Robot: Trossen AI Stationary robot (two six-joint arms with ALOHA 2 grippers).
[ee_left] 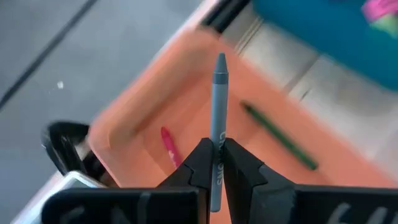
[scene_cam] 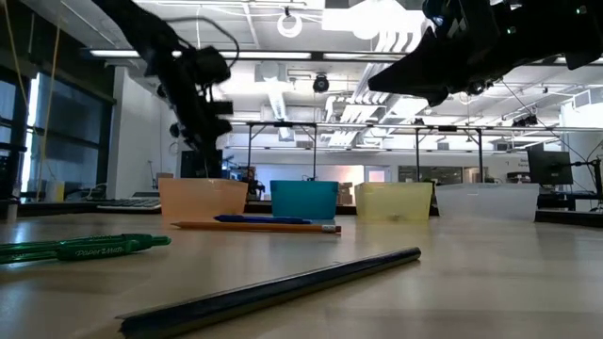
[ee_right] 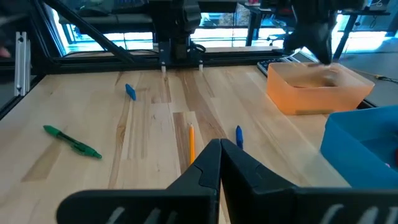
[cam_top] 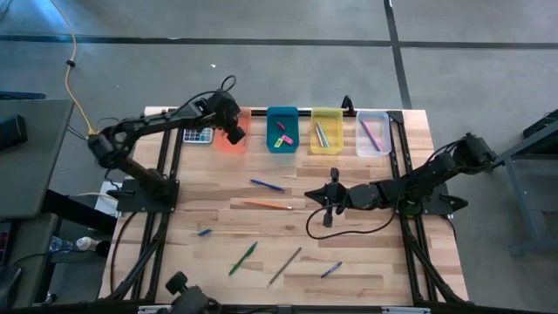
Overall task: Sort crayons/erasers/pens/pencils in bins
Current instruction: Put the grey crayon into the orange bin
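My left gripper [ee_left: 216,149] is shut on a grey-blue crayon [ee_left: 219,99] and hangs over the orange bin [ee_left: 186,93], also seen in the high view [cam_top: 235,135]. A red crayon [ee_left: 168,144] and a green crayon [ee_left: 280,137] lie on that bin's floor. The teal bin [cam_top: 282,129], yellow bin [cam_top: 326,131] and clear bin [cam_top: 373,133] stand in a row to its right. My right gripper [cam_top: 309,195] waits shut above mid-table, holding nothing. A blue pen [cam_top: 266,184], an orange pencil [cam_top: 267,205], a green pen [cam_top: 243,258] and a dark pencil [cam_top: 285,265] lie flat on the table. My left gripper pinches the crayon's paper-wrapped body near its blunt end [ee_left: 217,140] between its two fingers. The crayon runs along the fingers, its pointed tip [ee_left: 220,60] sticking out ahead. The fingers slant down from the table's left. The crayon is lifted clear above the orange bin.
A grey calculator [cam_top: 197,135] lies left of the orange bin. Two short blue crayons [cam_top: 204,232] [cam_top: 330,269] lie on the near half of the table. Pink and yellow-green erasers [cam_top: 281,138] sit in the teal bin. A black cable [cam_top: 349,231] loops below my right arm.
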